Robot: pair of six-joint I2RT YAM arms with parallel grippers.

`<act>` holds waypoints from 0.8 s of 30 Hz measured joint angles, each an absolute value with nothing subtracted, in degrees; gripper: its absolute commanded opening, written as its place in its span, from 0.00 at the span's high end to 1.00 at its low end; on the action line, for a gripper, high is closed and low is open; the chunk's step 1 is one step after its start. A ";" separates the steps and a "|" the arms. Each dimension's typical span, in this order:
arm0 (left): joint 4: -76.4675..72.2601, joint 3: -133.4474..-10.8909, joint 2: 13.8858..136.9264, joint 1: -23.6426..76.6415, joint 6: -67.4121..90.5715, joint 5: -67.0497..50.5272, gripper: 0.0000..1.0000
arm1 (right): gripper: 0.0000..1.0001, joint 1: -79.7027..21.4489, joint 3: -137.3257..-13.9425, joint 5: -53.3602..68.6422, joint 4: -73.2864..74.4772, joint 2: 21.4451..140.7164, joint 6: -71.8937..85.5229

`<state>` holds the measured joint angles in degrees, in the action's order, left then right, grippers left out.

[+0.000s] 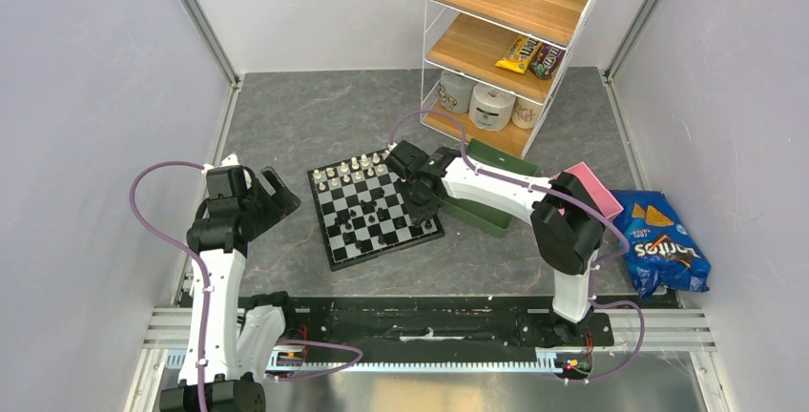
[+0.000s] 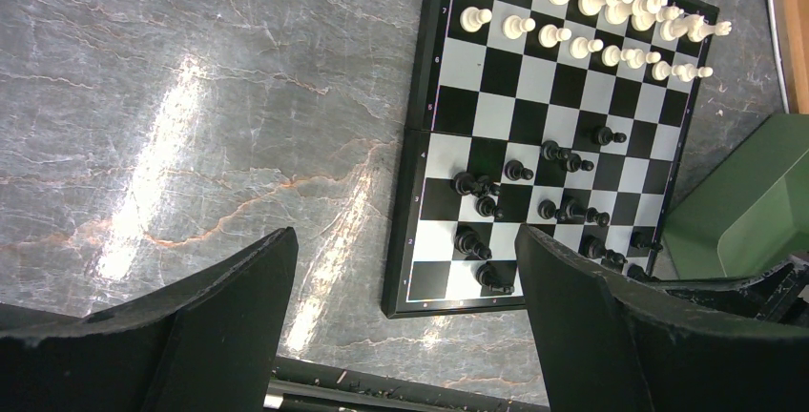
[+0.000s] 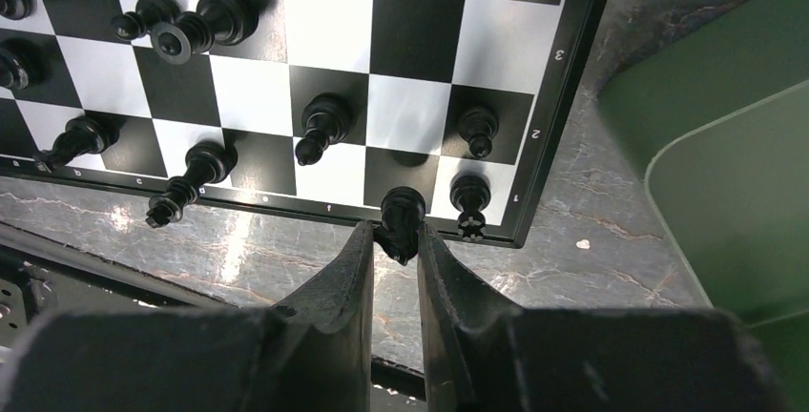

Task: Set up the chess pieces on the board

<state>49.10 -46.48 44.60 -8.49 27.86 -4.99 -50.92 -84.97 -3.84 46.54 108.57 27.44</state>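
Grey marbled tabletop (image 1: 315, 116), plain pale walls (image 1: 86, 69), white wire rack with wooden shelves (image 1: 477, 45)

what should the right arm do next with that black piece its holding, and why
Probably lower the piece straight down onto the edge-row square beneath it, then open the fingers. The right gripper is shut on a black piece at the near edge of the board, next to the corner piece. The square under it looks empty.
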 measured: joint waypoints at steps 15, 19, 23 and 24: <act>49.10 -46.46 44.45 -8.49 27.88 -4.99 0.09 | 0.76 -51.62 -83.00 -2.15 44.58 108.60 27.44; 49.10 -46.41 44.47 -8.49 27.90 -4.99 0.09 | 0.75 -51.66 -82.70 -2.22 44.51 108.60 27.44; 49.10 -46.39 44.47 -8.49 27.90 -4.99 0.09 | 0.75 -51.66 -81.97 -2.46 43.53 108.60 27.49; 49.10 -46.37 44.47 -8.49 27.92 -4.99 0.09 | 0.75 -51.66 -81.76 -2.44 43.35 108.60 27.49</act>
